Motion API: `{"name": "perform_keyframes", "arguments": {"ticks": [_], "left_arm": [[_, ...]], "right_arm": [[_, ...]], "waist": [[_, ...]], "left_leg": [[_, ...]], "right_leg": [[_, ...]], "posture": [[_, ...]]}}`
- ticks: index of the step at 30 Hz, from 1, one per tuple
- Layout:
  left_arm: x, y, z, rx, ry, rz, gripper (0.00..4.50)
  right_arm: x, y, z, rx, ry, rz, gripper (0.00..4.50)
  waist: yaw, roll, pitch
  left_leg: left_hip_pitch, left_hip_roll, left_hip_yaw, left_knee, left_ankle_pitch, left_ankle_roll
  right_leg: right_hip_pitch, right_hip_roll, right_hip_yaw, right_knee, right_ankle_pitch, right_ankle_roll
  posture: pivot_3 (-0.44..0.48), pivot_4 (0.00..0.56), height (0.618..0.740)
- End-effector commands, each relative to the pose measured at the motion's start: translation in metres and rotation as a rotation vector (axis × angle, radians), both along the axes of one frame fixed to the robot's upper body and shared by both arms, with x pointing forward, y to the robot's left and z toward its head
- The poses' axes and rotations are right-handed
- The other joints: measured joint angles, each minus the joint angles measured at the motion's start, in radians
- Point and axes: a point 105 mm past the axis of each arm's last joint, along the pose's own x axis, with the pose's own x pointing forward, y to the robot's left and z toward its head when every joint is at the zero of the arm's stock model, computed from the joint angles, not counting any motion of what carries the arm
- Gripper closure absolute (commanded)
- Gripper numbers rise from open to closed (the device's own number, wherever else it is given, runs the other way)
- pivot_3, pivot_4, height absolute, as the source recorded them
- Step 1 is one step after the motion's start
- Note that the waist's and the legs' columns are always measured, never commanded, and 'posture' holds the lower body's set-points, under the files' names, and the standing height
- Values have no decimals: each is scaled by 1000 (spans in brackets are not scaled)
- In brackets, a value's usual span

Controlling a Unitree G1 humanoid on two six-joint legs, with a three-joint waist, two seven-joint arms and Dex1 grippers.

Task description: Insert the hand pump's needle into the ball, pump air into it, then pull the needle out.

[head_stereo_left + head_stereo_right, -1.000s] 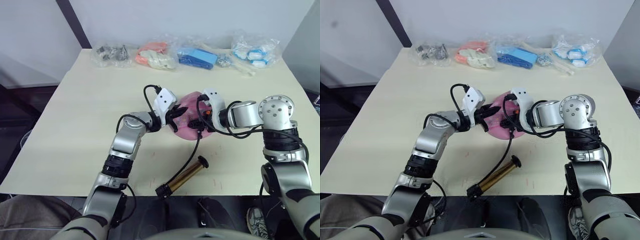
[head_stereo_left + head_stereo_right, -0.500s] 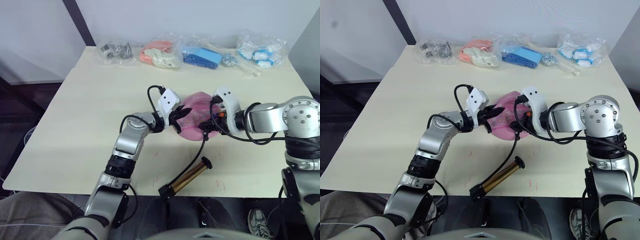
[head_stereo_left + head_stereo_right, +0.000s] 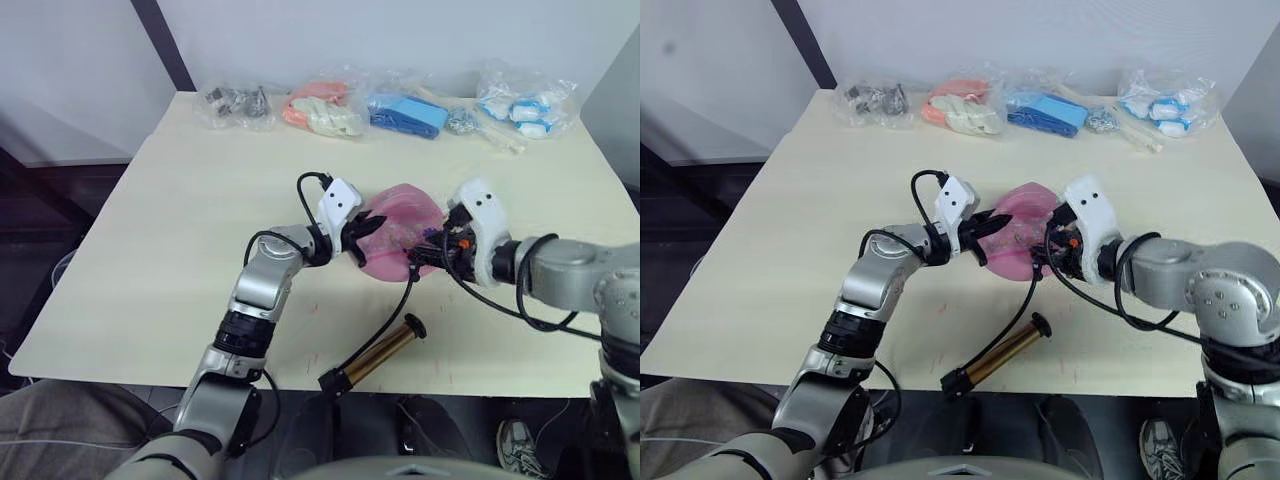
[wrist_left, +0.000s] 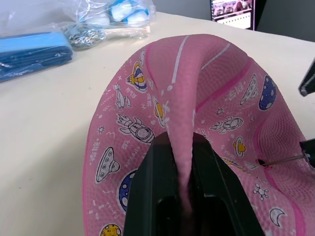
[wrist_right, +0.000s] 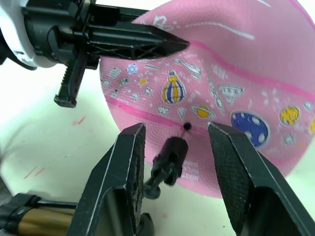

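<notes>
Pink rubber, sagging and half deflated, the ball is lying near the middle of the cream counter, printed with rockets, planets and saucers; white lettering is showing near its valve but is too small to read. The left pincer is pinching a raised fold of the ball's skin between nearly closed fingers. The right pincer is standing open, gripping nothing, its fingers flanking the black fitting of the needle, whose tip is sitting at the valve hole. The thin black hose is trailing toward the counter's near edge, where the bronze hand pump is lying with one cap at the edge. Open surface is stretching to the left. Along the far edge, four clear bags are sitting well apart from the ball.
</notes>
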Motion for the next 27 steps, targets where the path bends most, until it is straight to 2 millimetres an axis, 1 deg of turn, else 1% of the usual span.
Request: {"name": "perform_keyframes", "arguments": {"ticks": [1,10,15,17,21,27], "left_arm": [[-6,3,-41,50,169,45,4500],[-8,6,-38,32,182,89,4500],[-11,6,-39,38,185,86,4500],[-11,6,-40,39,186,86,4500],[-11,6,-41,44,186,79,4500],[-11,5,-41,46,187,73,4500]], "right_arm": [[-6,-3,10,20,-141,-39,2425],[-14,-4,-5,92,-171,-143,2425],[-20,3,-15,126,-161,-172,2425],[-22,6,-19,131,-154,-176,2425],[-23,15,-22,154,-146,-188,2425],[-17,16,-27,175,-136,-228,2425]], "waist": [[1,0,0],[-4,0,0],[-6,0,0],[-9,0,0],[-13,0,0],[-14,0,0]], "left_leg": [[0,0,0,0,0,0],[2,-1,0,1,3,-5],[2,-1,-1,1,4,-6],[2,-1,-1,1,6,-10],[3,-1,-1,1,6,-10],[3,-1,-1,1,6,-10]], "right_leg": [[0,0,0,0,0,0],[1,0,0,1,0,1],[2,0,0,1,0,1],[2,0,0,1,1,1],[2,0,1,2,1,1],[2,0,1,3,1,1]], "posture": [[0,150,736],[0,150,736],[0,150,736],[0,150,736],[0,150,736],[0,150,736]]}}
